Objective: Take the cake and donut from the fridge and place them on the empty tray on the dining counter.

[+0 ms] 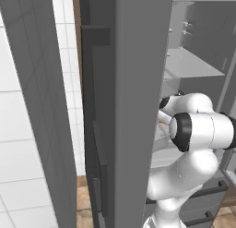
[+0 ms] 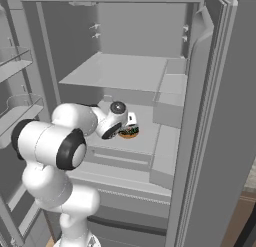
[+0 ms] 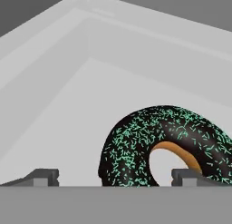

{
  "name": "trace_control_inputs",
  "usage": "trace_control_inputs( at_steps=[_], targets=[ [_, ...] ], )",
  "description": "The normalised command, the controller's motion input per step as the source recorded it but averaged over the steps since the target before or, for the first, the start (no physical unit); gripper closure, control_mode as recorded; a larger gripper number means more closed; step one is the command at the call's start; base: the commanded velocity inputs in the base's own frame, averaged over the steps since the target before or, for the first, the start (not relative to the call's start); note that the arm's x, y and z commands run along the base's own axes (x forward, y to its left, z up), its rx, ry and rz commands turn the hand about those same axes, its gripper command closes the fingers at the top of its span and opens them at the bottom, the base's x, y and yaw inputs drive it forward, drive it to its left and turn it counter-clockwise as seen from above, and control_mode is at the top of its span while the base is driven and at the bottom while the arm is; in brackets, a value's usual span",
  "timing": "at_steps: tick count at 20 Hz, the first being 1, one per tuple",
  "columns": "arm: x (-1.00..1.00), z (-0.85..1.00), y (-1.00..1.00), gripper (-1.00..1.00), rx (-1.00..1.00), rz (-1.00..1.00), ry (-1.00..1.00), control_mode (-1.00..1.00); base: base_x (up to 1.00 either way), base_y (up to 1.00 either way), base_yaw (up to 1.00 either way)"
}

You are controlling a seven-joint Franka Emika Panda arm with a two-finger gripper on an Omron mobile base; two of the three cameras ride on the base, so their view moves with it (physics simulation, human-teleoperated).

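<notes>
**A:** Fingers first, from the hand view, left to right. What do you see?

**B:** Left fingertip [image 3: 43,177] low at the left, right fingertip [image 3: 186,177] low at the right, spread wide with a clear gap between them. Nothing is held.

**A:** And the donut [image 3: 165,143]?

**B:** It lies on the pale grey shelf [image 3: 68,119], dark glaze with green specks and an orange underside showing through the hole. It sits right of the middle of the gap: its left edge is well apart from the left fingertip, while its right part passes behind the right fingertip. Whether that tip touches it I cannot tell; the tip covers the spot.

**A:** The right base view?

**B:** The white arm [image 2: 50,143] reaches from the lower left into the open fridge [image 2: 215,116]. The hand hangs over the middle shelf, and the donut [image 2: 129,132] peeks out just under and right of it.

**A:** Left base view?

**B:** The fridge door [image 1: 124,107] stands edge-on, with the arm [image 1: 203,130] to its right.
</notes>
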Motion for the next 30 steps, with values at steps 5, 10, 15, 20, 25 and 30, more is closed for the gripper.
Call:
trace_control_inputs(
  at_steps=[5, 10, 15, 20, 25, 30],
  targets=[
    [-0.04, -0.12, 0.0, -1.0, 0.0, -0.04, 0.0, -1.0, 0.0, 0.0, 0.0],
    [0.22, -0.22, 0.0, -1.0, 0.0, 0.0, 0.0, -1.0, 0.0, 0.0, 0.0],
    [0.05, -0.7, 0.0, -1.0, -0.01, 0.0, 0.01, -1.0, 0.0, 0.0, 0.0],
    [0.05, -0.8, 0.08, 1.0, -0.03, 0.0, 0.01, -1.0, 0.0, 0.0, 0.0],
    [0.0, -0.02, 0.0, 1.0, 0.0, 0.0, 0.0, -1.0, 0.0, 0.0, 0.0],
    [-0.49, -0.04, -0.3, 1.0, 0.0, 0.08, -0.01, -1.0, 0.0, 0.0, 0.0]
  ],
)
